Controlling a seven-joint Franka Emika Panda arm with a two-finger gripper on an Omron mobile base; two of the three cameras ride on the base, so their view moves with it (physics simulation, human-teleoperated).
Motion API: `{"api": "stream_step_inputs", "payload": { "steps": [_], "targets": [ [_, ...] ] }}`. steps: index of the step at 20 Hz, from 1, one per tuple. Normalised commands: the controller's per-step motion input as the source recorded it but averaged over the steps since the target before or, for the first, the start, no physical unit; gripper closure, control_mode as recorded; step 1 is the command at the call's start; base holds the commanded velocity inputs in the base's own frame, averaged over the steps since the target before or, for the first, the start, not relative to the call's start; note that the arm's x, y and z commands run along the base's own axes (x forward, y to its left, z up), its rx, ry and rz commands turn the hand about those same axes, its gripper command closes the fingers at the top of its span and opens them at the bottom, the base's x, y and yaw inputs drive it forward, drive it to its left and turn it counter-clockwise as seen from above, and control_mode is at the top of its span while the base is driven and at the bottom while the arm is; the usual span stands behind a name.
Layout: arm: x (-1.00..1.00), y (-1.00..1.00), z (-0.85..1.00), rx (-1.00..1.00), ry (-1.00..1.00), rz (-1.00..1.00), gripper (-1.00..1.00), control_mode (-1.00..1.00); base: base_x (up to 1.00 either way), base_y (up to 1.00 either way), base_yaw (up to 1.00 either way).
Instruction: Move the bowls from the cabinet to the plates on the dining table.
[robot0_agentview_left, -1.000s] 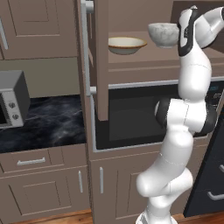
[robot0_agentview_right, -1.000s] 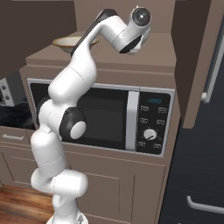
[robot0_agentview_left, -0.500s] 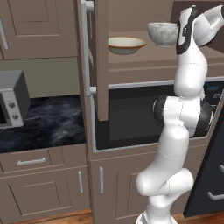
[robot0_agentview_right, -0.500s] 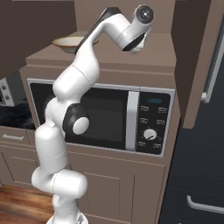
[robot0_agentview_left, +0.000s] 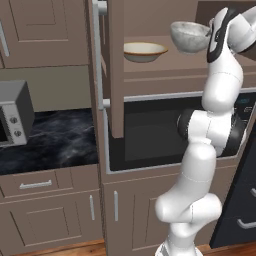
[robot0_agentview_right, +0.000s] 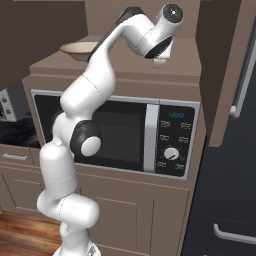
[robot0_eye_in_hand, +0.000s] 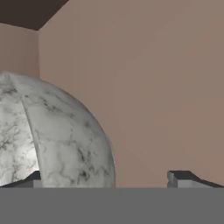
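Hand view: open pincer (robot0_eye_in_hand: 109, 179) has the marbled bowl (robot0_eye_in_hand: 52, 135) tipped against it.

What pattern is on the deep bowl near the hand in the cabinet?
Grey-white marble veining on the deep bowl, seen best in the hand view.

Tight room inside the open cabinet
The deep grey-white marbled bowl (robot0_eye_in_hand: 52, 135) crowds the left; bare brown back wall (robot0_eye_in_hand: 153, 87) blocks beyond, with free shelf (robot0_agentview_left: 165, 67) right of it.
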Motion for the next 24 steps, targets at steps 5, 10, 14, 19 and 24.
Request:
{"api": "stream_step_inputs", "payload": {
  "steps": [5, 10, 14, 19, 24],
  "targets": [
    [-0.29, 0.02, -0.61, -0.05, 0.06, 0.03, -1.00, -1.00, 0.00, 0.00, 0.00],
    [-0.19, 0.02, -0.56, -0.03, 0.01, 0.01, -1.00, -1.00, 0.00, 0.00, 0.00],
    [-0.19, 0.19, -0.46, -0.02, -0.02, 0.00, 1.00, -1.00, 0.00, 0.00, 0.00],
    [-0.25, 0.02, -0.38, 0.00, -0.07, 0.00, 1.00, -1.00, 0.00, 0.00, 0.00],
    [-0.24, 0.00, -0.40, 0.00, -0.07, 0.00, 1.00, -1.00, 0.00, 0.00, 0.00]
  ]
}}
